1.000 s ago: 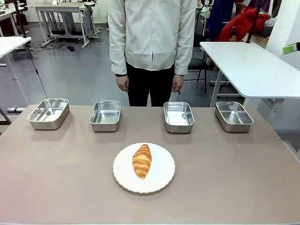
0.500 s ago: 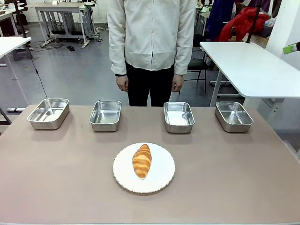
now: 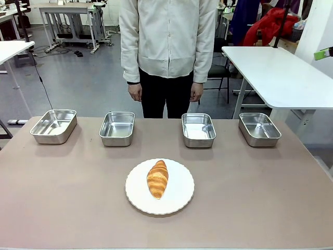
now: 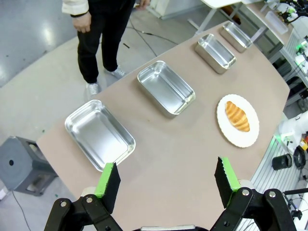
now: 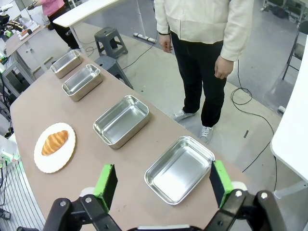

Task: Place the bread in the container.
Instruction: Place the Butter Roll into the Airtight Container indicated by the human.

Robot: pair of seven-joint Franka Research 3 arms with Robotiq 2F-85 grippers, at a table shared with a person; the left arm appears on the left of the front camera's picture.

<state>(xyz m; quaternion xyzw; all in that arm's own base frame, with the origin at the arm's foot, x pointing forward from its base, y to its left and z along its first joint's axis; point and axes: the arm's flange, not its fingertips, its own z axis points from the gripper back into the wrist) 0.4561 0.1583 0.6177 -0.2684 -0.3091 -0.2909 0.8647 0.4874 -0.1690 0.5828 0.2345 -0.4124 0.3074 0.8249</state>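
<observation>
1. Now the bread lies lengthwise on a round white plate. The plate sits about midway along the desk, closer to the near edge than to the far one.
2. Four shiny steel containers stand in a row along the far edge. The far-left container is near the far left corner, followed by the inner-left container and the inner-right container. The far-right container is near the far right corner. All four are empty and stand apart from one another.
3. The plate lies on the near side of that row, in line with the gap between the two inner containers, and touches neither.
4. The left gripper hangs above the desk's left end. Its green-padded fingers are spread wide with nothing between them, and the far-left container lies just beyond them in the wrist view.
5. The right gripper hangs above the right end. Its jaws are likewise wide apart and hold nothing, and the far-right container lies just beyond its fingers.
6. A person in a pale jacket and dark trousers stands behind the far edge with arms hanging and both hands at the sides, off the desk.
</observation>
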